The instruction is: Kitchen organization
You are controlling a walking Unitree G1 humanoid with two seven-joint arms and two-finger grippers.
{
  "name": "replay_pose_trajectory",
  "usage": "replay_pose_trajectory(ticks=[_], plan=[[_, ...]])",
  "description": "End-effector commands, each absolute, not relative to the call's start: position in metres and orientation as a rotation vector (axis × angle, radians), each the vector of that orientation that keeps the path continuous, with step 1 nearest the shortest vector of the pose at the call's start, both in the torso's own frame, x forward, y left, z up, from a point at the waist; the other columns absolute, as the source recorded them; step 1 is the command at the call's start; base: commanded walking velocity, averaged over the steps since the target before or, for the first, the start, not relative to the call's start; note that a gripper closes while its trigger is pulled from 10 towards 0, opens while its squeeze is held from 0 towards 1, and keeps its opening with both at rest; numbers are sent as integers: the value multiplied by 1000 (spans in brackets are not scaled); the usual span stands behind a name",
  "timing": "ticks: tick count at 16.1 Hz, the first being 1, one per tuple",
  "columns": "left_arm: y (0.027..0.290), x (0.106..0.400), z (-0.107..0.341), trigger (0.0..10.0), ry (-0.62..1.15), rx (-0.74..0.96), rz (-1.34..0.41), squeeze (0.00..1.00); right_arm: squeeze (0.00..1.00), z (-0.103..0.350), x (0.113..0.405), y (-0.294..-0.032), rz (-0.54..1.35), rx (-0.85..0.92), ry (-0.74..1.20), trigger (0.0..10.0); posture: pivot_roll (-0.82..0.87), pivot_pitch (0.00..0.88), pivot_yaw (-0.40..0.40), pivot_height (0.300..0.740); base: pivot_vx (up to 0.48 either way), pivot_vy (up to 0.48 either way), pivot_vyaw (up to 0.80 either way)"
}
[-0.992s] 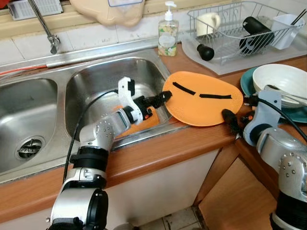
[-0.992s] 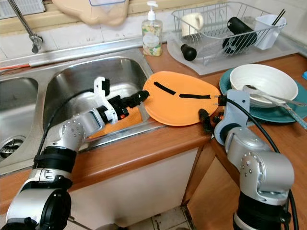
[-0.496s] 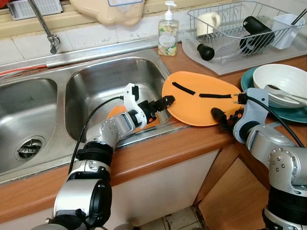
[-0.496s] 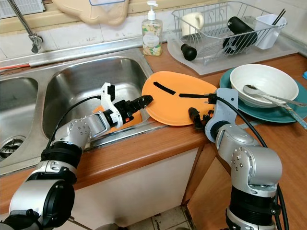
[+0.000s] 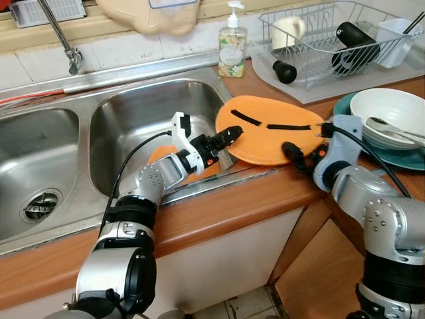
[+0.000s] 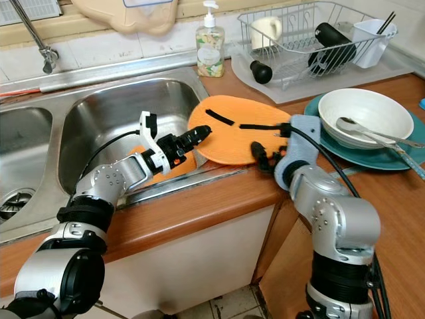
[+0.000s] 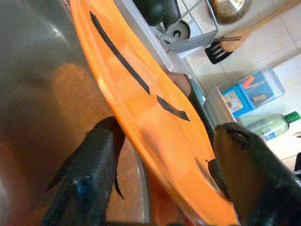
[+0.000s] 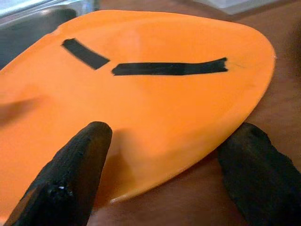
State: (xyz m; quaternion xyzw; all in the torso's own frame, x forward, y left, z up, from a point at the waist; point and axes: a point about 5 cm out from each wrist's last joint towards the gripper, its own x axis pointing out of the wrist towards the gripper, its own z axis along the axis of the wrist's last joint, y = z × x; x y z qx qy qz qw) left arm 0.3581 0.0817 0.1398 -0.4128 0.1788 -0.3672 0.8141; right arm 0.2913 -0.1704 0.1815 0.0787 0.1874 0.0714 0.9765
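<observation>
Your orange plate (image 5: 272,136), marked with two black tape strips, lies tilted across the counter edge, its left rim hanging over the right sink basin (image 5: 133,126) and its right part on the wooden countertop (image 5: 265,193). It looks like thin, rigid plastic: light, probably slick where wet, and unlikely to break, though it could skid or tip into the basin if pushed from one side only. The rim is the sensible place to hold it, since the broad face gives nothing to pinch.

Your left gripper (image 7: 164,165) reaches up from the basin with its fingers spread on either side of the plate's left rim, one above and one below, not yet closed on it. Your right gripper (image 8: 164,174) sits on the counter at the plate's near right edge, fingers also apart, the rim between them.

A second orange piece (image 5: 159,156) lies in the basin under the left arm. Behind the plate stand a soap dispenser (image 5: 232,43) and a wire dish rack (image 5: 332,40) holding a mug (image 5: 287,30). Just right of the plate, a white bowl (image 5: 388,113) with a spoon rests on a teal plate (image 5: 345,109), so keep your right elbow clear of it.
</observation>
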Motion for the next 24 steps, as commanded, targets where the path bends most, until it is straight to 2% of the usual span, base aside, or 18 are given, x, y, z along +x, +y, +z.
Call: replay_pose_trajectory(ticks=[1,14,19,24], plan=[[84,359,143,0,363,-896,-791,0,0,190,294,-160,205,165,334,10000,-187,0,96,740,0,0,0],[104,356,163,0,207,-975,-808,0,0,204,299,-148,277,144,256,10000,-176,0,93,740,0,0,0],[132,352,189,0,55,-1077,-763,0,0,222,300,-140,335,142,185,10000,-170,0,91,740,0,0,0],[175,338,201,0,-32,-996,-580,0,0,227,293,-132,423,96,165,10000,-159,0,88,740,0,0,0]])
